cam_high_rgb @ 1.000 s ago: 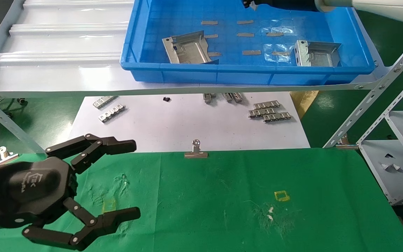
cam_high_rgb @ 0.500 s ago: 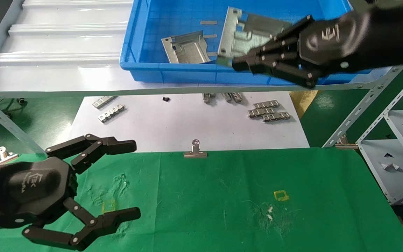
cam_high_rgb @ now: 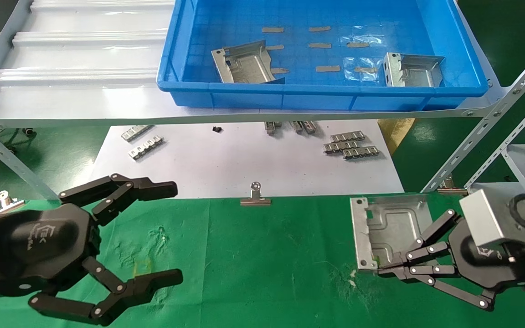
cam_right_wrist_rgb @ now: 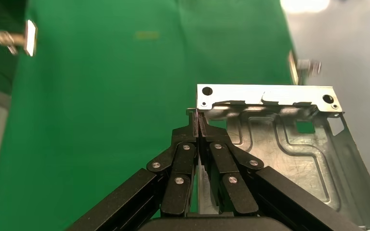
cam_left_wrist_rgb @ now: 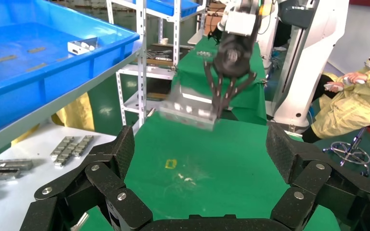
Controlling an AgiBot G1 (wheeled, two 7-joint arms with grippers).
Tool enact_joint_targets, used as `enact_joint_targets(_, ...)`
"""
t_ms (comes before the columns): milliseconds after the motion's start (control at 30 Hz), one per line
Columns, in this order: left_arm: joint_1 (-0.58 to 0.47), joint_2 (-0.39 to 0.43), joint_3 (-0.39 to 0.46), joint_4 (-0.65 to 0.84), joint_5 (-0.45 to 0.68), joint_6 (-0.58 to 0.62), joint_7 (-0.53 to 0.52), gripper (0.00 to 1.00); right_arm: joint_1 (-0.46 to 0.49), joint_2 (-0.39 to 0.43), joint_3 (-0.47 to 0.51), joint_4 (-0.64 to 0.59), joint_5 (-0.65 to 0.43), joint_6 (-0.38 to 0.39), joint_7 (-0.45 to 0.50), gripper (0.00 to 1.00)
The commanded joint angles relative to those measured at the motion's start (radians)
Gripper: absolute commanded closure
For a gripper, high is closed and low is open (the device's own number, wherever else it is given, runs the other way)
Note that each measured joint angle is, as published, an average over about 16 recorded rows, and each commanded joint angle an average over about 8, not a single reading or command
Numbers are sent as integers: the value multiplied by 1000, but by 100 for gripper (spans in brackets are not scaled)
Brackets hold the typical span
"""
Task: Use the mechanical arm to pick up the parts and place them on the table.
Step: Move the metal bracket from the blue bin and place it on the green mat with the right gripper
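Note:
My right gripper is shut on the side flange of a silver sheet-metal part, holding it well above the right side of the green table. The part does not touch the cloth. The right wrist view shows the fingers pinched on the part. The left wrist view shows that part farther off. Two more parts lie in the blue bin. My left gripper is open and empty over the table's front left.
The bin stands on a pale grey ribbed shelf. Below it a white sheet carries toothed metal strips. A silver binder clip holds the cloth's far edge. A grey metal rack stands at the right.
My right gripper carried the part from above the blue bin down over the table's right side. The left gripper has not moved.

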Motion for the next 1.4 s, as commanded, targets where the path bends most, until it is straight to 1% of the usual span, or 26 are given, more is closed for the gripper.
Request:
enact_joint_targets(33, 0, 0, 0, 0, 0, 0, 0, 0, -25, 17, -32, -1, -16, 8, -24, 100)
enact_joint_targets(233, 0, 0, 0, 0, 0, 0, 0, 0, -119, -43, -69, -106, -78, 102, -145, 100)
enact_joint_targets(400, 0, 0, 0, 0, 0, 0, 0, 0, -162, -115, -84, -207, -115, 161, -237, 100)
enact_joint_targets(700, 0, 0, 0, 0, 0, 0, 0, 0, -174, -240, -104, -391, -161, 179, -358, 100)
enact_joint_targets(733, 0, 0, 0, 0, 0, 0, 0, 0, -172, -252, -107, -408, -166, 180, -369, 98)
enact_joint_targets(800, 0, 0, 0, 0, 0, 0, 0, 0, -169, -274, -111, -439, -177, 182, -389, 87)
enact_joint_targets(833, 0, 0, 0, 0, 0, 0, 0, 0, -167, -284, -113, -453, -182, 185, -399, 77)
enact_joint_targets(967, 0, 0, 0, 0, 0, 0, 0, 0, -166, -318, -119, -502, -197, 192, -435, 27)
enact_joint_targets(1000, 0, 0, 0, 0, 0, 0, 0, 0, -166, -326, -121, -511, -201, 196, -444, 16)
enact_joint_targets(1067, 0, 0, 0, 0, 0, 0, 0, 0, -166, -340, -124, -527, -209, 204, -462, 2)
enact_joint_targets(1100, 0, 0, 0, 0, 0, 0, 0, 0, -166, -346, -126, -535, -213, 207, -471, 0)
enact_joint_targets(1267, 0, 0, 0, 0, 0, 0, 0, 0, -158, -365, -132, -561, -232, 218, -512, 0)
enact_joint_targets(1400, 0, 0, 0, 0, 0, 0, 0, 0, -139, -362, -124, -577, -219, 192, -523, 0)
